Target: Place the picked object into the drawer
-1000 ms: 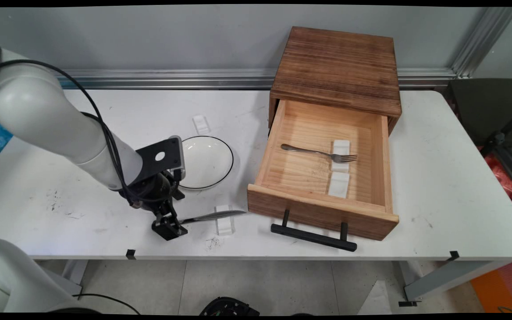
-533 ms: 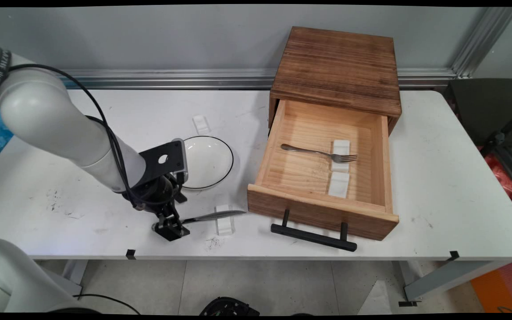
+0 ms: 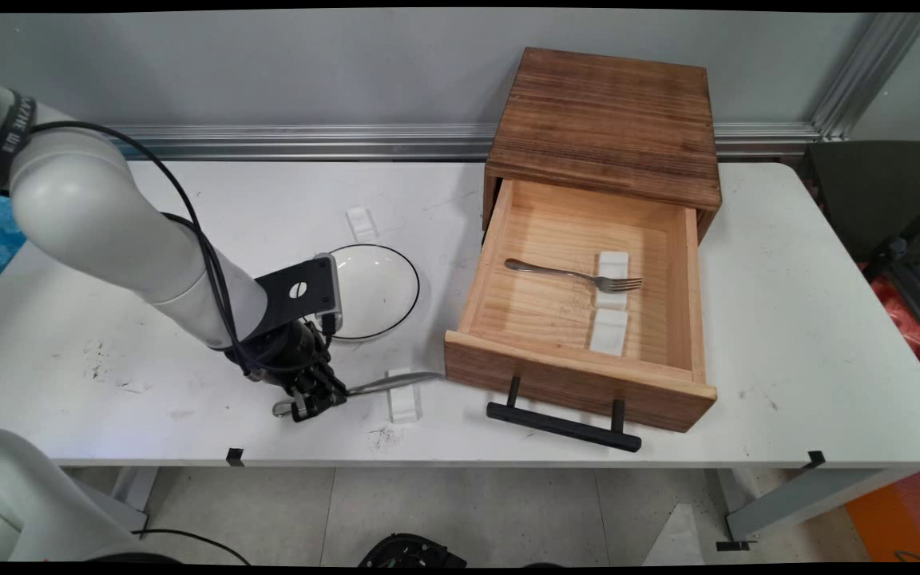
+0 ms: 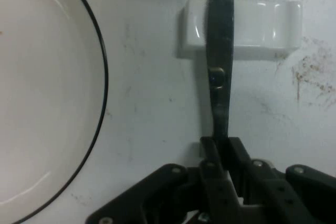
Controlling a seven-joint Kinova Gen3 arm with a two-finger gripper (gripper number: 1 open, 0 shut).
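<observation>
Steel knife (image 3: pixel 384 384) pinched at the handle by the black gripper (image 3: pixel 315 399), near the tabletop's front edge, blade across a white rest (image 4: pixel 241 28). Not yet lifted. Beside it, white plate (image 3: pixel 370 291); fork (image 3: pixel 573 275) lying in the open wooden drawer (image 3: pixel 572 382).

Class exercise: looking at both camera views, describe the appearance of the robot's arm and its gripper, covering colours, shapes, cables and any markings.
The arm is made of thick, rounded, glossy white links. A black band with pale lettering rings the upper link, and black cables hang in a loop along it. A flat black bracket with a round hole sits at the wrist. The gripper is black, with jointed linkage bars and visible screw heads in the hand view.
</observation>
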